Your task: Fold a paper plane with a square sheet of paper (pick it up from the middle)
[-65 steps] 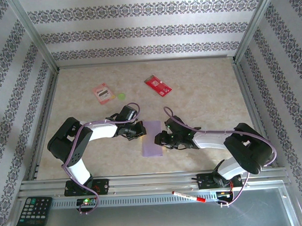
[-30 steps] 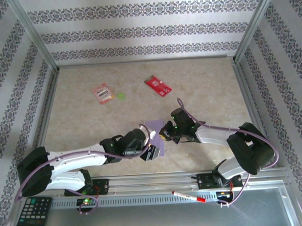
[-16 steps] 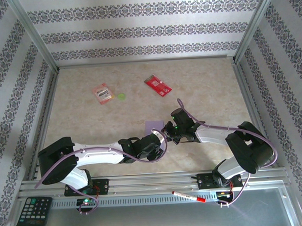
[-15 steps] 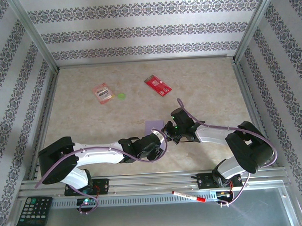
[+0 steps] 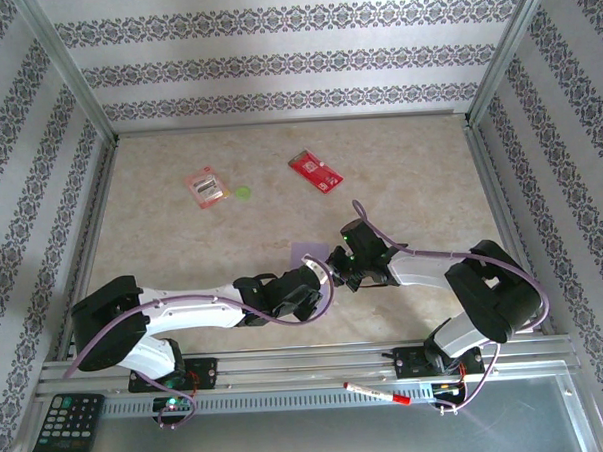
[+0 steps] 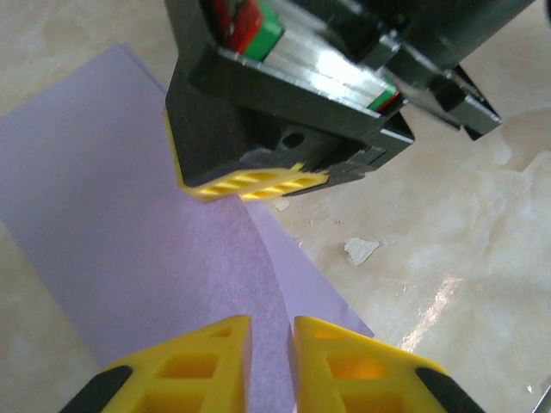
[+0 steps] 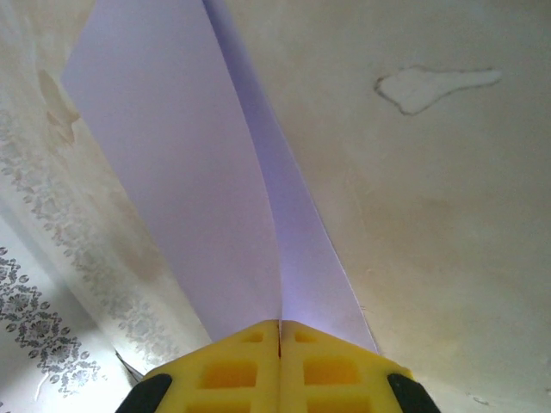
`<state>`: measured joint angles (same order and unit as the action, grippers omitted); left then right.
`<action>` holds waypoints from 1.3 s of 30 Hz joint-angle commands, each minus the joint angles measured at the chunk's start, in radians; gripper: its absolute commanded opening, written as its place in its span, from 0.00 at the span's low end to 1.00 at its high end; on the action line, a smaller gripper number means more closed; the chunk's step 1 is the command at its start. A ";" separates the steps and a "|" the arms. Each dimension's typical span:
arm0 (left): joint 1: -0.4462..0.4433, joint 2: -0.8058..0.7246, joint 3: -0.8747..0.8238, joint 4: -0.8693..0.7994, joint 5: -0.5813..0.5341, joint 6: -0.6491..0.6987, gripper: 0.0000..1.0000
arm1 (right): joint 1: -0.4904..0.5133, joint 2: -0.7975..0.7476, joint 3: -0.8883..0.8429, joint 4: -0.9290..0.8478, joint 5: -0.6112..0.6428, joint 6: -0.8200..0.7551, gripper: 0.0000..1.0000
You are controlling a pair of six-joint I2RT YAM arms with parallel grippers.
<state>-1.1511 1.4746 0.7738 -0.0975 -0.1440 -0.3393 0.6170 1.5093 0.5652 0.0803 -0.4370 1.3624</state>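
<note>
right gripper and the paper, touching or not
Touching. The right wrist view shows the right gripper shut on the paper, which comes out from between its fingers.

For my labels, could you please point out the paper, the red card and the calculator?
paper (image 6: 129, 241), left wrist view, flat middle.
red card (image 5: 315, 171), top view, centre.
calculator (image 5: 65, 428), top view, keypad.

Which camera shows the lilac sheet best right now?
Left wrist: the lilac sheet lies broad, edges and crease clear. Right wrist sees it bowed, pinched in the right gripper. Top external catches a small patch between the arms.
</note>
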 commanded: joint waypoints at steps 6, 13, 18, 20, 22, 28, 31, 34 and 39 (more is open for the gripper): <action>0.003 0.007 0.019 -0.012 0.004 0.006 0.02 | -0.013 0.012 -0.004 0.007 -0.016 -0.019 0.00; 0.030 -0.007 -0.009 0.009 0.068 -0.009 0.30 | -0.014 0.011 -0.005 0.007 -0.019 -0.016 0.00; 0.033 0.013 -0.005 0.001 0.076 -0.006 0.37 | -0.016 0.007 0.001 0.001 -0.020 -0.017 0.00; 0.033 0.024 0.001 -0.004 0.077 -0.005 0.40 | -0.016 0.007 0.002 0.002 -0.022 -0.017 0.00; 0.034 0.036 0.007 -0.011 0.081 -0.005 0.43 | -0.016 0.005 0.001 0.002 -0.022 -0.016 0.00; 0.036 0.056 0.015 -0.007 0.125 0.010 0.56 | -0.016 0.006 0.001 0.007 -0.027 -0.002 0.00; 0.036 0.063 0.019 -0.009 0.114 0.015 0.60 | -0.016 0.002 0.002 0.008 -0.029 -0.002 0.00; 0.036 0.076 0.038 -0.033 0.082 0.022 0.59 | -0.017 0.004 0.002 0.008 -0.029 -0.002 0.00; 0.035 0.075 0.050 -0.051 0.051 0.023 0.35 | -0.017 0.006 0.000 0.010 -0.029 -0.003 0.00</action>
<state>-1.1294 1.5478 0.7952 -0.1104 -0.0589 -0.3347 0.6102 1.5131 0.5652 0.0856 -0.4549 1.3590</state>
